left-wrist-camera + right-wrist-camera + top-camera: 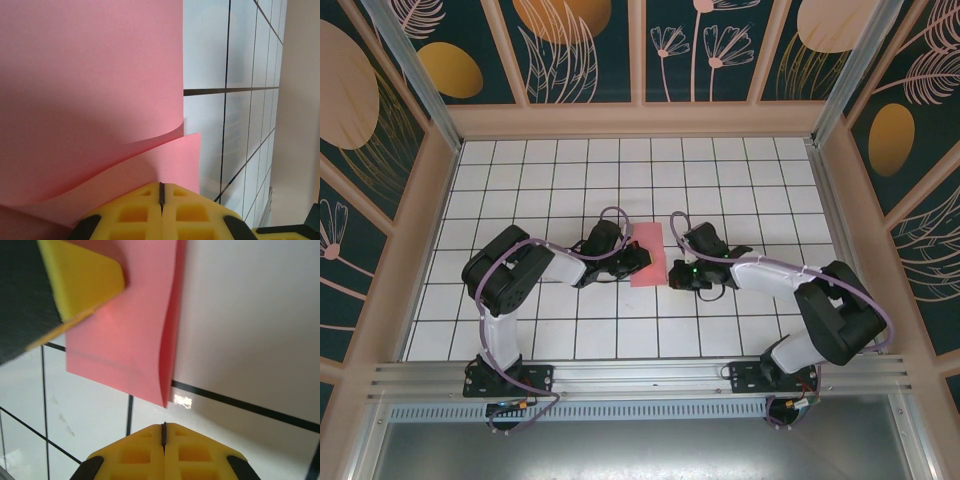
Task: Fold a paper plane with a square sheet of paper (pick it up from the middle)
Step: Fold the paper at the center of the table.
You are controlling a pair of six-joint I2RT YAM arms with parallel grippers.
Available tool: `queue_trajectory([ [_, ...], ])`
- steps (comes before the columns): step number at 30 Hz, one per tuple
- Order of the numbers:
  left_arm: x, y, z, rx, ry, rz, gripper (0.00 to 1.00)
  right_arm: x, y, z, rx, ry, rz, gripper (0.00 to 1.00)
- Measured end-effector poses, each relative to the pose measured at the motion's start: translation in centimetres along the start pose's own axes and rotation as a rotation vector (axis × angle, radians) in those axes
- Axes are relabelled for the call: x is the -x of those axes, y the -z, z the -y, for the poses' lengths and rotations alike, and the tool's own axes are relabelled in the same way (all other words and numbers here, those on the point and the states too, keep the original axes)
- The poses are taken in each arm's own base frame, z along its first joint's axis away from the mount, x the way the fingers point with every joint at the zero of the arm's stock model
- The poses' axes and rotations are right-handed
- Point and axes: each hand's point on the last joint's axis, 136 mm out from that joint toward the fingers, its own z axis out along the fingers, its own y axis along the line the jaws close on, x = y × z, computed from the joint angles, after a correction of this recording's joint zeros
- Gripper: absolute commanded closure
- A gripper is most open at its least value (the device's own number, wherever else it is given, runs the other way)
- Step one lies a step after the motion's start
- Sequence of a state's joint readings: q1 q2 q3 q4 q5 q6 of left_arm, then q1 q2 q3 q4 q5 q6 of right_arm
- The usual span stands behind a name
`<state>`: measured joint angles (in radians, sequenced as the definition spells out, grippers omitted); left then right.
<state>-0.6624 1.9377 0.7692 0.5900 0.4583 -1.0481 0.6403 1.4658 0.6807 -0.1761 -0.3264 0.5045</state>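
- The paper (pixel 648 255) lies flat on the table (pixel 570 170), about the middle of the grid, right between my two arms. From the top camera it reads as a narrow upright strip, not a square.
- I'd call that the first fold done. The left wrist camera shows two pink layers stacked, and the top layer (pixel 90 90) bows up off the lower one near the corner, so the crease isn't pressed tight.
- The left gripper (pixel 638 258) is over the paper's left side. On its own camera the jaws are clenched together with only a thin dark seam between them. I see no pink in that seam, so I read it as closed and not pinching the sheet.
- The right wrist camera backs that up. One of the left's yellow fingers (pixel 80 280) sits on top of the paper there, looking like it's pressing down rather than grabbing.
- The right gripper (pixel 163 440) is clenched too and holds nothing. It's on the table just beside the paper's near corner, close to the open edge where the layers gape.
- Left to do, as far as I can tell, is pretty much everything that makes it a plane. There's no pointed nose, no diagonal corner folds and no wings.
- My guess is we're early on, maybe flattening this first crease before the nose folds.
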Motion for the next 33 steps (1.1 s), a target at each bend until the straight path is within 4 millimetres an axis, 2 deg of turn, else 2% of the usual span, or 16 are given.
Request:
queue_trajectory([
  [4,0.0,0.0,0.0,-0.001,0.0,0.0,1.0,1.2,-0.3,-0.9,0.022,-0.01,0.02,1.0],
  [9,0.0,0.0,0.0,0.0,0.0,0.0,1.0,2.5,-1.9,-1.2,0.028,-0.016,0.014,1.0],
  [14,0.0,0.0,0.0,0.002,0.001,0.001,1.0,1.9,-3.0,-0.7,0.022,-0.028,-0.024,1.0],
  [33,0.0,0.2,0.1,0.008,-0.005,0.0,0.99,1.2,-3.1,0.3,0.011,-0.009,-0.034,1.0],
])
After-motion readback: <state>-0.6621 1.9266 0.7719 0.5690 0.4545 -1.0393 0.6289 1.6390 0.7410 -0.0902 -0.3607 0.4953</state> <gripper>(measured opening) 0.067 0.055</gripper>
